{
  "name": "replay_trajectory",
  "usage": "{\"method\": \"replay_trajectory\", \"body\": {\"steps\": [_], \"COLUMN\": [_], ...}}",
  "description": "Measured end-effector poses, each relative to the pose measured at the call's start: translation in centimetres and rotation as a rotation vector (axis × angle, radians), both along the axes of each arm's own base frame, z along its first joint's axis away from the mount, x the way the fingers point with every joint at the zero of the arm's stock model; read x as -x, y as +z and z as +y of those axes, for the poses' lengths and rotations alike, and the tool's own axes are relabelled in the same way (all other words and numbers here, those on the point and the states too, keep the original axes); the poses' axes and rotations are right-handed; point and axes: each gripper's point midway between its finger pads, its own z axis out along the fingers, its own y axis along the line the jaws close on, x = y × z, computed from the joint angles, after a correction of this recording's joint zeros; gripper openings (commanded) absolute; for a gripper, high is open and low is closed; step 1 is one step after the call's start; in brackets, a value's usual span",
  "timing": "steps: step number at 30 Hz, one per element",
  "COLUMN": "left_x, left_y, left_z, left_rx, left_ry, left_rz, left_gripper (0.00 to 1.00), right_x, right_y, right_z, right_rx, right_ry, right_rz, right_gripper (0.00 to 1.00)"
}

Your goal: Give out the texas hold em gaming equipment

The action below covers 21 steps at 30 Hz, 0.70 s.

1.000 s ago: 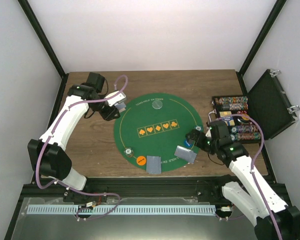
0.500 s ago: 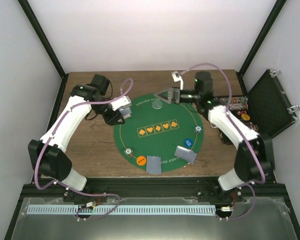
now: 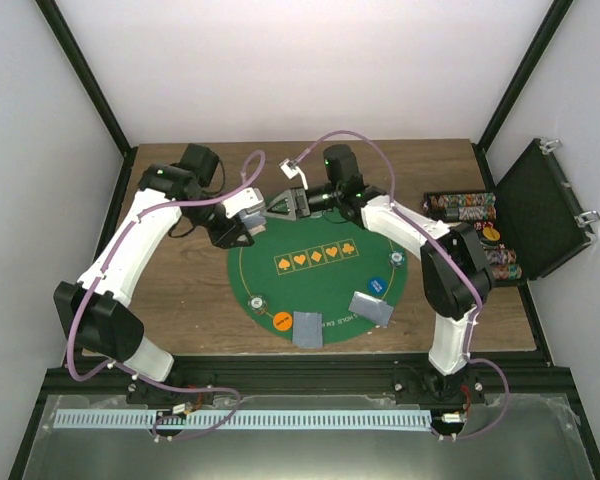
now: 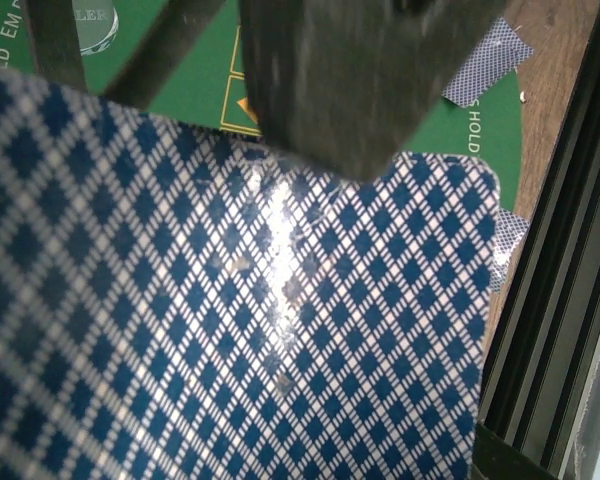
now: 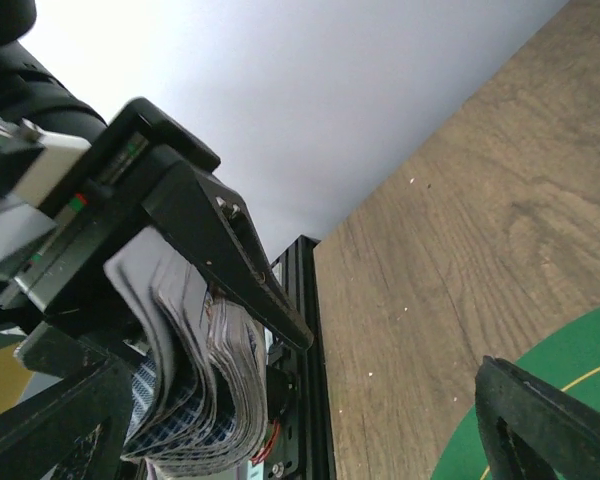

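Top external view: at the green mat (image 3: 310, 285)'s near rim two card piles (image 3: 307, 328), one orange disc (image 3: 282, 321) and one chip (image 3: 257, 301) are lying; one blue disc (image 3: 396, 260) is sitting rightward. At its far-left rim the left gripper (image 3: 248, 222) is clenching the deck (image 5: 195, 400), with the right gripper (image 3: 268, 208) hovering spread just beside it.

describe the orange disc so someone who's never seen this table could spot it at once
Find the large round green mat in the middle of the wooden table. At its near-left edge, the orange disc lies between a small white-edged chip and some face-down cards. It is the only solid orange round piece there.
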Motion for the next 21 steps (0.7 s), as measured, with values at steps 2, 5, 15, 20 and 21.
{"method": "replay_trajectory", "body": {"steps": [2, 5, 15, 20, 21], "left_x": [0.0, 0.0, -0.1, -0.8, -0.9], "left_y": [0.0, 0.0, -0.3, -0.6, -0.7], "left_z": [0.0, 0.0, 0.0, 0.4, 0.5], "left_rx": [0.002, 0.0, -0.006, -0.032, -0.04], "left_ry": [0.0, 0.0, 0.01, 0.029, 0.033], "left_rz": [0.001, 0.003, 0.011, -0.011, -0.014], "left_gripper": [0.44, 0.44, 0.41, 0.41, 0.41], "right_x": [0.4, 0.9, 0.2, -0.2, -0.3], "right_y": [-0.4, -0.9, -1.0, -0.7, -0.8], "right_z": [0.5, 1.2, 1.9, 2.0, 1.9], "right_rx": [0.0, -0.001, 0.021, 0.041, 0.048], "right_ry": [0.021, 0.044, 0.012, -0.006, -0.011], "right_rz": [0.006, 0.013, -0.01, -0.043, -0.045], "right_gripper": [0.94, 0.94, 0.63, 0.51, 0.49]}}
